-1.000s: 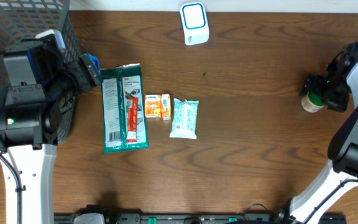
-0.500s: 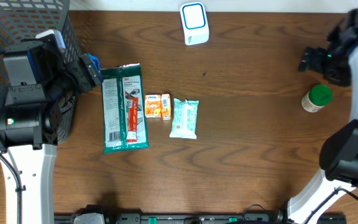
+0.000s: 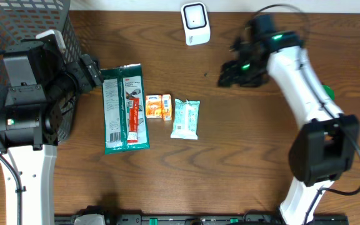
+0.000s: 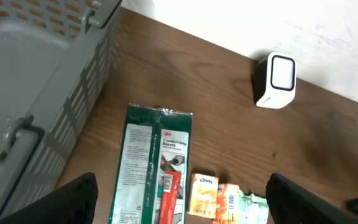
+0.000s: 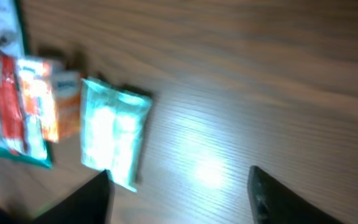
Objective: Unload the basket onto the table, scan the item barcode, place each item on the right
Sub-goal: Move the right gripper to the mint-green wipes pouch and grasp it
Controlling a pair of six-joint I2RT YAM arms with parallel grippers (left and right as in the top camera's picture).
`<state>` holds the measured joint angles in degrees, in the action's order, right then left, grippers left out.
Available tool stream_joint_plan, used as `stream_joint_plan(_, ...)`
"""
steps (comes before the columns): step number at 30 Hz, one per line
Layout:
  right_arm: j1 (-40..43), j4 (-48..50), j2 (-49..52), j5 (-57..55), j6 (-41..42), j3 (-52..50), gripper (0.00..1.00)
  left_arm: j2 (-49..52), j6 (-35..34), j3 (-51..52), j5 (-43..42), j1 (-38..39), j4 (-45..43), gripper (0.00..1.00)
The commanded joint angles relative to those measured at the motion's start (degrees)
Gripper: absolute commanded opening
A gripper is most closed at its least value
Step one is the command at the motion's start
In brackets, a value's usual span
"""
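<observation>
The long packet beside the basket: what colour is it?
The packet is dark green with a white panel and a red strip; overhead view shows it best.

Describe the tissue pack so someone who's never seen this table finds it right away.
On the brown table, packaged items lie in a row left of centre. The tissue pack is the rightmost, beside the small orange boxes; it alone is pale teal.
</observation>
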<state>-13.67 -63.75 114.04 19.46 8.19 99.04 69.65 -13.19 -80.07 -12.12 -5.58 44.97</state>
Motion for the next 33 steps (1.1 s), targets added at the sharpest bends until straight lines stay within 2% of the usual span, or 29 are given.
stream_joint_plan(1, -6.3, 3.7, -0.5, 0.8, 0.2, -4.0, 0.5, 0.0, 0.7, -0.3, -0.3, -0.3, 0.0, 0.87)
stream_joint_plan(2, -7.6, 5.2, -0.5, 0.0, 0.6, -5.1, 0.51, 0.0, 0.7, -0.3, -0.3, -0.3, 0.0, 0.87)
stream_joint_plan(4, -10.4, 8.0, -0.5, -2.4, 2.7, -7.5, 0.63, 0.0, 0.7, -0.3, -0.3, -0.3, 0.0, 0.87)
stream_joint_plan(5, -11.6, 9.5, -0.5, -3.5, 3.8, -8.8, 0.65, 0.0, 0.7, -0.3, -0.3, -0.3, 0.0, 0.87)
stream_joint_plan(12, -18.3, 21.2, -0.5, -9.5, 7.5, -17.8, 0.68, 0.0, 0.7, -0.3, -0.3, -0.3, 0.0, 0.87)
stream_joint_plan(21, -20.6, 30.3, -0.5, -15.6, 12.7, -24.3, 0.7, 0.0, 0.7, -0.3, -0.3, -0.3, 0.0, 0.87)
stream_joint_plan(27, -20.5, 32.9, -0.5, -19.4, 17.9, -27.2, 0.68, 0.0, 0.7, -0.3, -0.3, -0.3, 0.0, 0.87)
stream_joint_plan(33, -19.8, 30.6, -0.6, -25.8, 17.9, -27.5, 0.66, 0.0, 0.7, -0.3, -0.3, -0.3, 0.0, 0.87)
